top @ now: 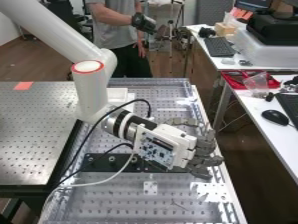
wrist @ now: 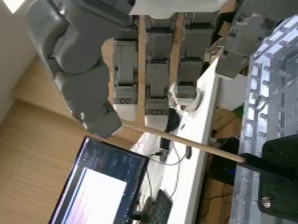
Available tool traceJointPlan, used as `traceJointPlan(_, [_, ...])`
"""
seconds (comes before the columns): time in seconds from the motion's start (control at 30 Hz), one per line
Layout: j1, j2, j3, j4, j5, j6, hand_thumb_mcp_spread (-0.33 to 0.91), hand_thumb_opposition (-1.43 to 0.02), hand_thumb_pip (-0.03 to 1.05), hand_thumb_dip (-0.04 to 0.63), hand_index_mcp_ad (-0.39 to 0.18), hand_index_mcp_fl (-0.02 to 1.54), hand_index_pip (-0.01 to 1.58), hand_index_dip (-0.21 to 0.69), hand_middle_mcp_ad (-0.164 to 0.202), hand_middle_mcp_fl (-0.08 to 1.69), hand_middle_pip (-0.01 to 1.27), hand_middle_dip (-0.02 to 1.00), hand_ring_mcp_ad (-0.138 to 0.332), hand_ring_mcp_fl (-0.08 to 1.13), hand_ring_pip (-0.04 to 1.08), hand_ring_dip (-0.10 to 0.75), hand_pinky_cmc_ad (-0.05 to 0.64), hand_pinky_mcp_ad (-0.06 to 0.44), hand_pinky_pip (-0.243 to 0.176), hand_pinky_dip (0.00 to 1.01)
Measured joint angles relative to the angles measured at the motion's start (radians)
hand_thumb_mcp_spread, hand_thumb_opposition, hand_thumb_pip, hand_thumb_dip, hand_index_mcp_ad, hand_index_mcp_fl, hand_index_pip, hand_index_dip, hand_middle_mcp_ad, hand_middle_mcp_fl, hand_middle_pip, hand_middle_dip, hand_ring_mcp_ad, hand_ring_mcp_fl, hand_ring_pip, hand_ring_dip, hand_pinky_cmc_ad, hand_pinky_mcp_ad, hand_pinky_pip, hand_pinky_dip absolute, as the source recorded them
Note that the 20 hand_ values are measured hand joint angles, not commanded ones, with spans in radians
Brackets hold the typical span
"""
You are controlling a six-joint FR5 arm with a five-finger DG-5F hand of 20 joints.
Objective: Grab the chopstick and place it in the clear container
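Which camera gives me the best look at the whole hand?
The high view: it takes in the entire hand at the end of the arm, over the bench. The wrist view shows part of it up close, beside the chopstick.

Taking the robot hand [top: 162, 145] as the clock's centre, the white robot arm [top: 56, 30] comes in from eleven o'clock, and the dark grey fingers [top: 206, 145] spread toward three and four. The perforated counter [top: 40, 135] stretches away at nine, bearing an orange patch [top: 24, 85] near ten. A black bar [top: 110, 161] runs beneath the hand, its bare end at eight. On the white side table [top: 259, 132], a red tray [top: 231, 77] sits at one o'clock and a black computer mouse [top: 275, 117] at two.
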Motion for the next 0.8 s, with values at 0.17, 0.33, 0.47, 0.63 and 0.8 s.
traceJointPlan(0.17, [0.001, 0.000, 0.000, 0.003, 0.008, -0.003, 0.55, -0.77, 0.65, 0.244, -0.087, 0.15, 1.53, 0.035, 0.009, 0.47, 0.80, 0.66, 0.052, 0.44, 0.09, 0.508, 0.374, 0.253, 0.012, 0.25])
traceJointPlan(0.33, [0.001, 0.000, 0.002, 0.004, 0.016, -0.003, 0.59, -0.78, 0.61, 0.244, -0.087, 0.22, 1.51, 0.035, 0.009, 0.54, 0.80, 0.66, 0.054, 0.47, 0.09, 0.513, 0.374, 0.250, 0.026, 0.21])
traceJointPlan(0.47, [0.001, -0.001, 0.004, 0.002, 0.016, -0.004, 0.59, -0.78, 0.60, 0.244, -0.087, 0.28, 1.51, 0.035, 0.012, 0.58, 0.80, 0.67, 0.051, 0.50, 0.09, 0.515, 0.384, 0.250, 0.040, 0.21])
traceJointPlan(0.63, [-0.001, -0.004, 0.011, -0.003, 0.012, -0.006, 0.59, -0.79, 0.60, 0.244, -0.087, 0.29, 1.50, 0.035, 0.009, 0.60, 0.80, 0.67, 0.056, 0.51, 0.09, 0.525, 0.405, 0.253, 0.059, 0.20])
traceJointPlan(0.8, [-0.002, -0.010, 0.022, -0.014, 0.011, -0.005, 0.60, -0.81, 0.59, 0.248, -0.087, 0.33, 1.48, 0.035, 0.009, 0.62, 0.80, 0.69, 0.054, 0.53, 0.10, 0.527, 0.412, 0.253, 0.059, 0.19])
